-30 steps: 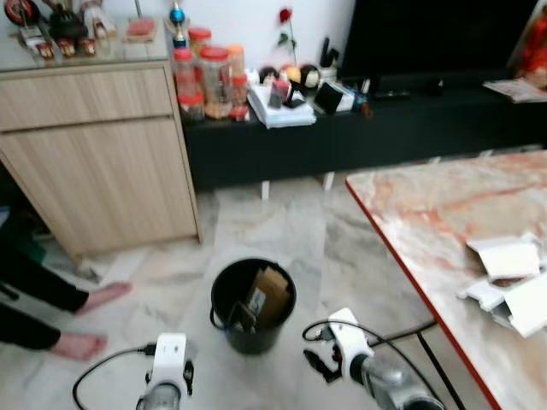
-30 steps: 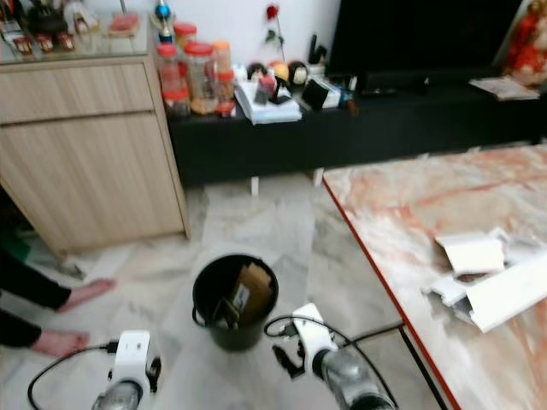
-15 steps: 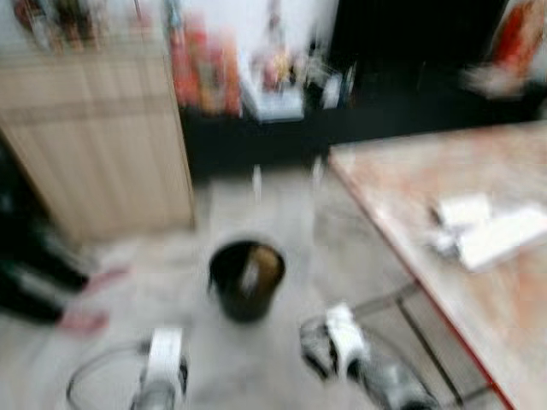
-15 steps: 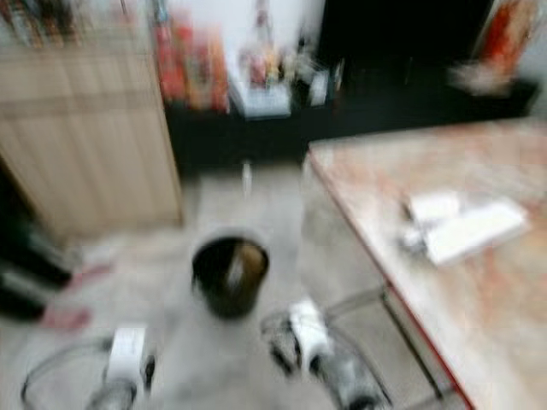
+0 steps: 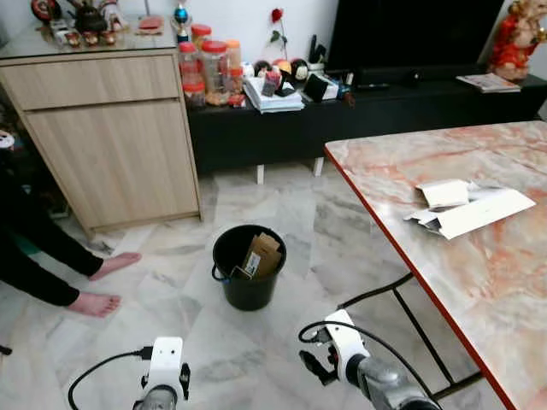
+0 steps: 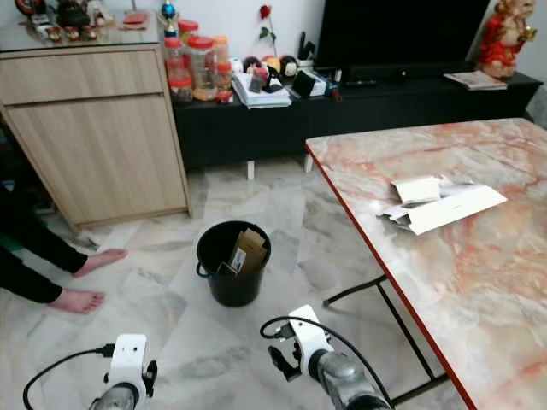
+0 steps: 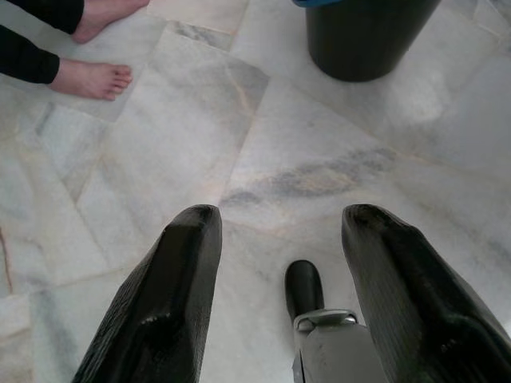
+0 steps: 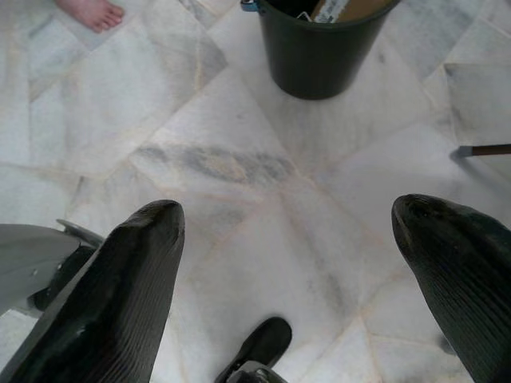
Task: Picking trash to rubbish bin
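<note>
Trash for this job lies on the marble desk [image 5: 479, 282]: a long white paper wrapper [image 5: 474, 213] with a smaller folded white piece [image 5: 443, 193] touching its left end, both well in from the red edge. Both arms hang low over the floor, and each pincer is spread wide with nothing between its fingers: the left pincer [image 7: 279, 239] and the right pincer [image 8: 287, 239] look down at bare tile.

The chief risk, as I judge it, is the desk itself: its dark metal leg frame [image 5: 402, 316] angles out just beside the right arm, and a careless swing up toward the paper could knock it. The paper is thin and flat on a slick top, so long fingers may skid it away rather than lift it. A person's bare feet [image 5: 107, 282] rest on the floor near the black rubbish bin [image 5: 248, 266], which already holds cardboard; walking to it could crowd them. Loose cables loop off both wrists and could snag.

The floor is pale veined marble tile [image 5: 282, 213]. Beyond stand a wooden cabinet [image 5: 111, 145], a low black TV bench [image 5: 342, 120] crowded with jars and books, and a dark television [image 5: 410, 34].
</note>
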Motion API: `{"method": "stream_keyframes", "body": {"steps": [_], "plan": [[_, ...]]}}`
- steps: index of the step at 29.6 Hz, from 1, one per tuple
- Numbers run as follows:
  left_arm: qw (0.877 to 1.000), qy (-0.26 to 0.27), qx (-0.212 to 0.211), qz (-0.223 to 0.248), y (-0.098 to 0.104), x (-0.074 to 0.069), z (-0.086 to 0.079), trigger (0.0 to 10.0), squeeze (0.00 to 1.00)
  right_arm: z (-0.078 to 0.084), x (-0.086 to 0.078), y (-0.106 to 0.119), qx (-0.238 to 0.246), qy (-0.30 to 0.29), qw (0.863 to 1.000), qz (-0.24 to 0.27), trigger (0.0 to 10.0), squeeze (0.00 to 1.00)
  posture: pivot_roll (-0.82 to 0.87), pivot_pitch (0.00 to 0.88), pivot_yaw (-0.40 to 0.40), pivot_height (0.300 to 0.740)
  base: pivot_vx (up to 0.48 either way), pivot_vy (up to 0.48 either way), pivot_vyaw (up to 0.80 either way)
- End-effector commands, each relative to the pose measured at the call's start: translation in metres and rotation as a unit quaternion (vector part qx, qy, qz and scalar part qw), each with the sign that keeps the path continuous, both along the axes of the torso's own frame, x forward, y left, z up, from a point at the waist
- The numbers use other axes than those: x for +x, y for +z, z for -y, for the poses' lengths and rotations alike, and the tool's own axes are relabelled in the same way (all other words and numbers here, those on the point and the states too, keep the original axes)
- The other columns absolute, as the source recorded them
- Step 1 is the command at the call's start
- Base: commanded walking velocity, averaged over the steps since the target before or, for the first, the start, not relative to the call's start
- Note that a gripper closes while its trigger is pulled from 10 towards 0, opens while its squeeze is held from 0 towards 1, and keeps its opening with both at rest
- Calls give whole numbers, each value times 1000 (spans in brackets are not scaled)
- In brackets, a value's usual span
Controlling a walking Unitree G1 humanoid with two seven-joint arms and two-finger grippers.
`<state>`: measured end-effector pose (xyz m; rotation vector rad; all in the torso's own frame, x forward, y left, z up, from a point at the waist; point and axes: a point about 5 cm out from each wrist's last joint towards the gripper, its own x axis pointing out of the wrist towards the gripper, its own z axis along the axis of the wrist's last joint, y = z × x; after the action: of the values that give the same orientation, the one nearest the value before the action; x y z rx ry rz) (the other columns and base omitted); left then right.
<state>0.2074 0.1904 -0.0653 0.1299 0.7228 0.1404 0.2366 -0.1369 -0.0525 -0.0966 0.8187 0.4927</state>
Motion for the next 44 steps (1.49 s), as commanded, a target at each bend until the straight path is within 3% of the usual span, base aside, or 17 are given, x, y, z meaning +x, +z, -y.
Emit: {"method": "stream_keyframes", "body": {"steps": [1,6,10,13,18,26,30,32,36,41,44], "plan": [[1000,3,2,11,3,5,0,10000,0,3,5,4,-4,-5,1000,13,10000,0,-37,10,-67,740,0,0,0],[1000,2,14,24,7,8,-7,10000,0,7,12,9,-10,-11,999,35,10000,0,-35,10,-65,740,0,0,0],[998,2,36,45,14,13,-18,10000,0,12,27,22,-37,12,995,88,10000,0,-29,15,-61,740,0,0,0],[997,6,36,68,20,20,-22,10000,0,11,35,29,-25,9,994,108,10000,0,-34,15,-56,740,0,0,0],[991,-11,38,127,36,37,-17,10000,0,-4,46,43,2,44,988,150,10000,0,-32,12,-51,740,0,0,0],[982,-17,52,183,46,40,-11,10000,0,-16,50,53,31,73,978,191,10000,0,-37,14,-43,740,0,0,0],[960,-22,75,267,70,48,-13,10000,0,-23,62,74,63,80,962,253,10000,0,-32,15,-45,740,0,0,0],[957,-21,77,279,74,50,-13,10000,0,-25,63,77,68,82,959,262,10000,0,-32,15,-45,740,0,0,0],[936,-14,91,340,99,62,-14,10000,0,-37,72,97,96,96,942,307,10000,0,-29,16,-45,740,0,0,0],[909,-6,95,406,132,75,-8,10000,0,-48,89,132,138,49,918,368,10000,0,-28,11,-40,740,0,0,0],[895,0,106,433,148,79,-5,10000,0,-53,94,144,128,37,910,393,10000,0,-31,11,-36,740,0,0,0]]}}
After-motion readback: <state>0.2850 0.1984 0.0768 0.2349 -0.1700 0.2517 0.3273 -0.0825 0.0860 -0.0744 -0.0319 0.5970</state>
